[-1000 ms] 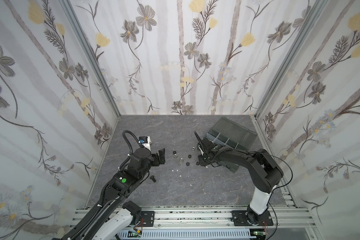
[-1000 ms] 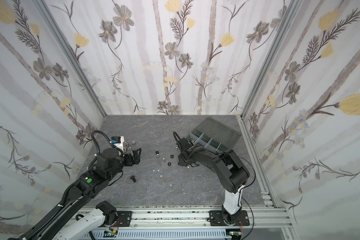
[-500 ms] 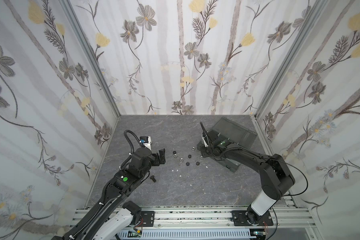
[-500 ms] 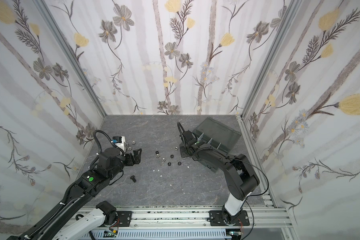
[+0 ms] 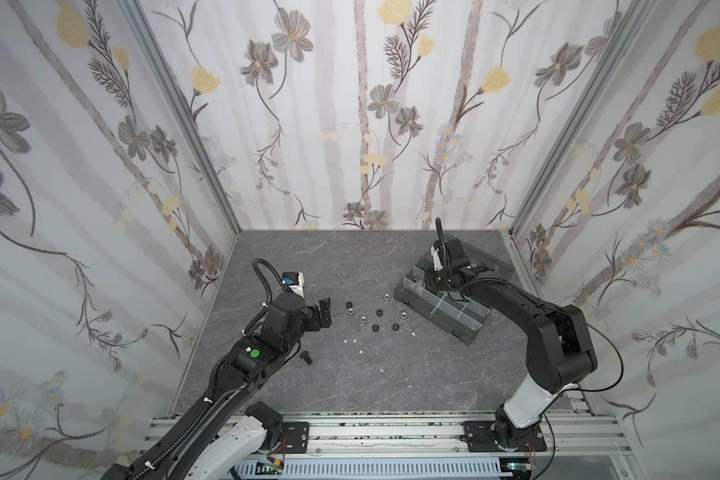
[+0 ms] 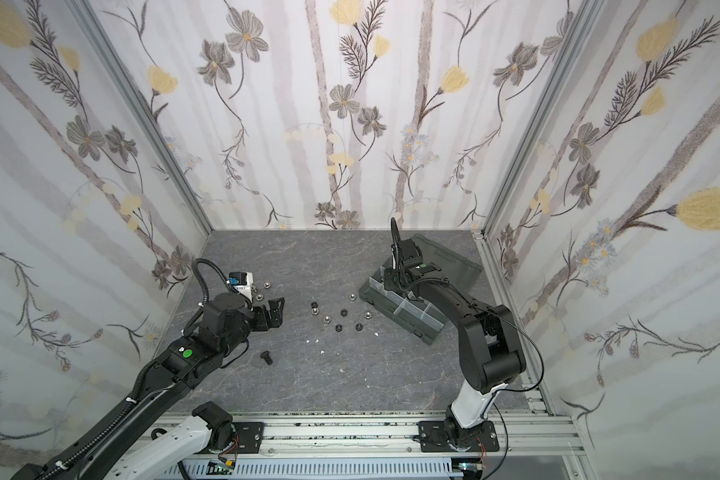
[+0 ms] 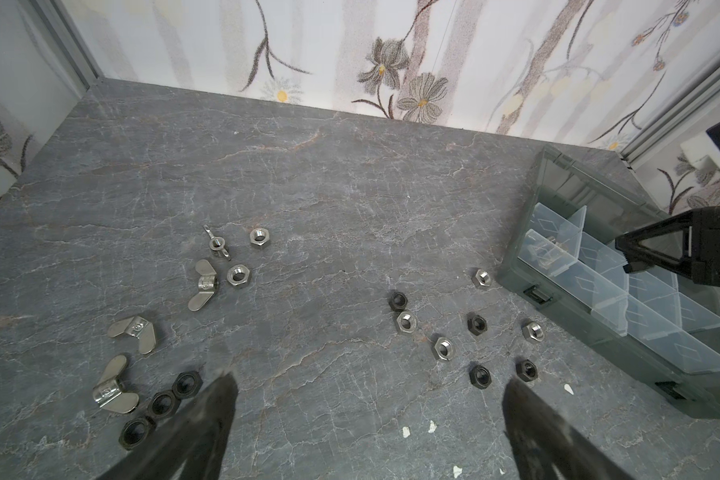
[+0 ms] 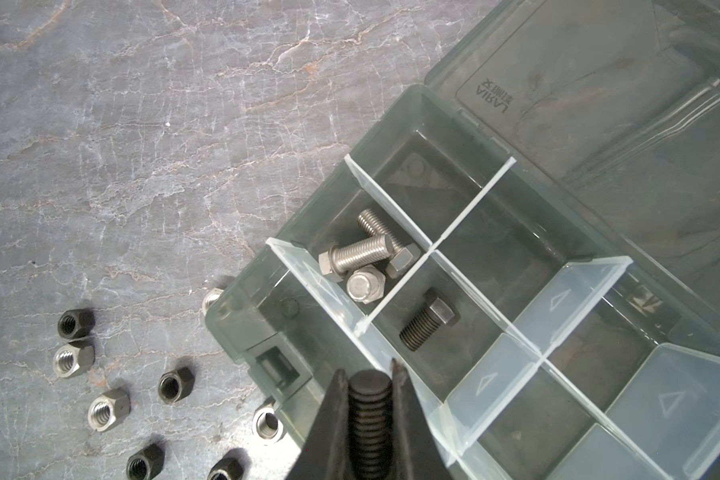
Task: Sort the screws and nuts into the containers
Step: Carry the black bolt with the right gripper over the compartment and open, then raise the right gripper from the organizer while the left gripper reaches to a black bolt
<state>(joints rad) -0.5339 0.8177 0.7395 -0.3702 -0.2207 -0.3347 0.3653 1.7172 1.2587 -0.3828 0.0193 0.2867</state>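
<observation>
Right gripper [image 8: 368, 372], clenched on a black screw [image 8: 370, 411] whose threaded shaft lies along its fingers, poised at the organizer box [image 8: 242, 328] edge, just short of the compartment [image 8: 474, 316] holding a loose black screw [image 8: 429, 320].

Nuts [image 5: 378, 312] left of box [image 5: 454, 327]; screws [image 8: 356, 255] inside.

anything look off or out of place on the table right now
Several silver wing nuts lie among the hex nuts near the left arm, fitting neither screws nor plain nuts. Small white specks litter the table. A lone black screw lies apart by that arm.
</observation>
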